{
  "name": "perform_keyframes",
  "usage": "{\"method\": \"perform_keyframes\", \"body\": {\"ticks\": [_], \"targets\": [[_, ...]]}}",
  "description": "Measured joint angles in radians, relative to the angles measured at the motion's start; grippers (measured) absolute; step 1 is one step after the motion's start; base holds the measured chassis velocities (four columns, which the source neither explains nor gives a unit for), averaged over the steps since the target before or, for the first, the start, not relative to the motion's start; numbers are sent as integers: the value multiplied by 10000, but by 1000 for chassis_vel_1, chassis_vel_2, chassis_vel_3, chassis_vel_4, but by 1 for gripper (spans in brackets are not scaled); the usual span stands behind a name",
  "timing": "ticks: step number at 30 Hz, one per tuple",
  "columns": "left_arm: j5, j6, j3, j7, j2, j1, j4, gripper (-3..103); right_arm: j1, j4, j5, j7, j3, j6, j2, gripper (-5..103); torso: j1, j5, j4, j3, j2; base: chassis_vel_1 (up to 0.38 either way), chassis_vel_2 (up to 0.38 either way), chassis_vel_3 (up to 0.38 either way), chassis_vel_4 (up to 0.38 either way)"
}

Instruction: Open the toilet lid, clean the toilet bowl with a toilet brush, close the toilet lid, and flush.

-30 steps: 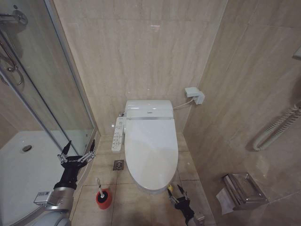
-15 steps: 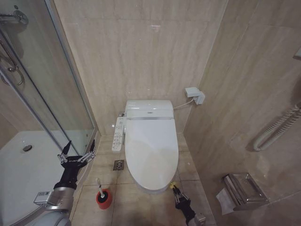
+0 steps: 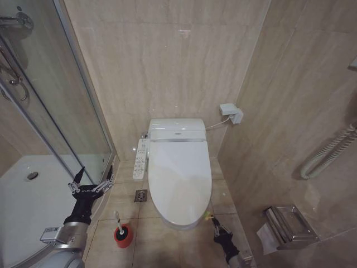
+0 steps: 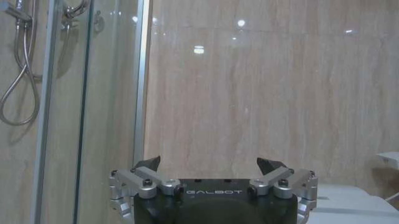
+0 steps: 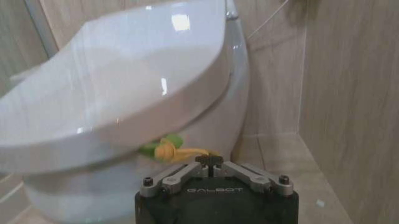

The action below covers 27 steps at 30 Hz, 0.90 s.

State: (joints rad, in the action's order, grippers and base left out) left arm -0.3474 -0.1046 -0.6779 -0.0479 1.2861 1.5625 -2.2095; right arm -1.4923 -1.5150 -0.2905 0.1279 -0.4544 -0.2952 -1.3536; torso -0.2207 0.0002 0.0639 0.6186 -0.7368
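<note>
Toilet lid (image 5: pixel 118 79) down ("GALBOT" on right gripper (image 5: pixel 210 161)).

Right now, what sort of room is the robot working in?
A small tiled bathroom: a toilet with its toilet lid down, a glass shower enclosure to the robot's left, and a toilet brush in its red holder.

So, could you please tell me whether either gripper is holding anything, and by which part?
The right gripper is shut on the toilet lid, pinching its yellow-green tag at the front edge. The left gripper is open, holding nothing.
</note>
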Motion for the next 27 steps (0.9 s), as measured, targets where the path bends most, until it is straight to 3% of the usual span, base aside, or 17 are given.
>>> {"method": "perform_keyframes", "body": {"ticks": [10, 19, 27], "targets": [[0, 0, 0, 0, 0, 1, 0, 100, -634, -2544, -705, 88, -549, 481, 459, 0, 0, 2, -1, 1, 1, 0, 0, 0, 0], [0, 0, 0, -1, 0, -2, 0, 100, -927, -5060, -1473, -329, -1283, 1002, 1109, 0, 0, -3, 0, -1, 0, 0, 0, 0, 0], [0, 0, 0, 0, 0, 0, 0, 100, 385, -6071, -1905, -1229, -1476, 1596, 1646, 0, 0, -3, -1, -1, 1, 0, 0, 0, 0]]}}
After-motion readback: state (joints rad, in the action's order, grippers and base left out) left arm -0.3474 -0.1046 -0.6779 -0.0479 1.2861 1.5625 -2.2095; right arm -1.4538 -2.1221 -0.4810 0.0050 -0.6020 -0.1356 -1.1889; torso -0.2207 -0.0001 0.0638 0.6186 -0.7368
